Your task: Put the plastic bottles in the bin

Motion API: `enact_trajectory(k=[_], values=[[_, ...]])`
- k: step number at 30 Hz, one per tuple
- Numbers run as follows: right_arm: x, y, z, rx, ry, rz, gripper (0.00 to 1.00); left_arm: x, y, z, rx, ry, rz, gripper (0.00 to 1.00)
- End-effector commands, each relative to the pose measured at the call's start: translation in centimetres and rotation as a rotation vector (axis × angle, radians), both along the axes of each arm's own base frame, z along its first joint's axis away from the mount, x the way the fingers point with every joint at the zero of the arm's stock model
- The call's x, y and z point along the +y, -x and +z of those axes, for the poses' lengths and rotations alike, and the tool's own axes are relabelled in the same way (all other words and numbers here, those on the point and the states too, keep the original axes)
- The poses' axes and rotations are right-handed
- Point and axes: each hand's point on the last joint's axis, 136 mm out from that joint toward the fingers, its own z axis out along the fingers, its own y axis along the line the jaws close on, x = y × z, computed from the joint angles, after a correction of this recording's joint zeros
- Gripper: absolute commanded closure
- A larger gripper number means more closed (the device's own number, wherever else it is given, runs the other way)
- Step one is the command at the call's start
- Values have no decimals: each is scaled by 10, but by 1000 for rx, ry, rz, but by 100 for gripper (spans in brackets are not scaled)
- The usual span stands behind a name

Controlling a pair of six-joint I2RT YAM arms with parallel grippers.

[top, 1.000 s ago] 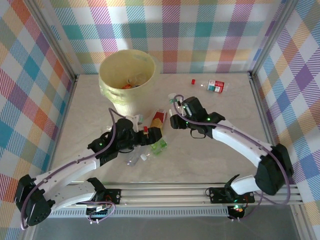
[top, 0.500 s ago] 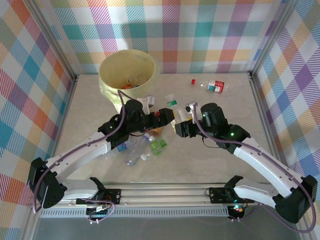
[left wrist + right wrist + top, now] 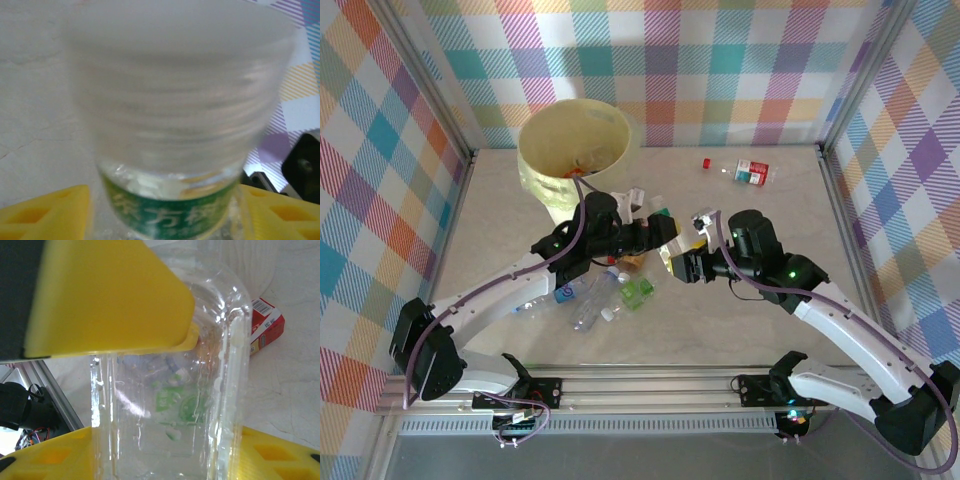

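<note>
Yellow-fingered R gripper [image 3: 674,262]: clamped on clear bottle [image 3: 165,405], qty 1, apparently lifted off counter [image 3: 790,210], prob. for carry to bin [image 3: 535,180].
L gripper [image 3: 658,226]: jaws either side of green-label bottle [image 3: 175,212], qty 1, just right of bin. Can't tell if gripped yet.
Loose on counter: red-label bottle [image 3: 752,172] far right, qty 1; cluster [image 3: 592,305] beside L arm, at least 3, approx.
Bin, qty 1: some contents, uncountable.
Red carton [image 3: 265,325], qty 1, prob. not task item.

Clear bottles [image 3: 588,310], perhaps four, lie near the upright yellow bin [image 3: 527,150].
</note>
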Motion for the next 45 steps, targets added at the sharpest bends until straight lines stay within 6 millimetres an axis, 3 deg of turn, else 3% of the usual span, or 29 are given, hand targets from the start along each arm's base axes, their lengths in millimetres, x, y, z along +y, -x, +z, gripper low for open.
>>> enact_trajectory(k=[1,8,13,18,22,28,34,38,45], values=[[2,0,5,-22,-13,22,42,-8,5,18,-30,39,-37,36],[4,-2,4,-14,-3,19,39,-6,6,25,-43,24,-39,48],[2,2,13,-30,-29,21,18,8,3,36,-90,-55,-14,50],[-4,16,34,-71,-87,39,7,34,-14,60,-139,-144,12,51],[-8,32,62,-127,-159,81,0,60,-36,99,-259,-232,53,52],[-16,46,102,-227,-233,97,0,107,-84,131,-303,-296,166,52],[-20,51,122,-272,-256,103,0,146,-130,159,-350,-346,271,52],[-21,49,124,-272,-253,93,0,175,-165,161,-343,-383,352,52],[-30,45,125,-291,-211,41,0,207,-205,118,-243,-510,400,52]])
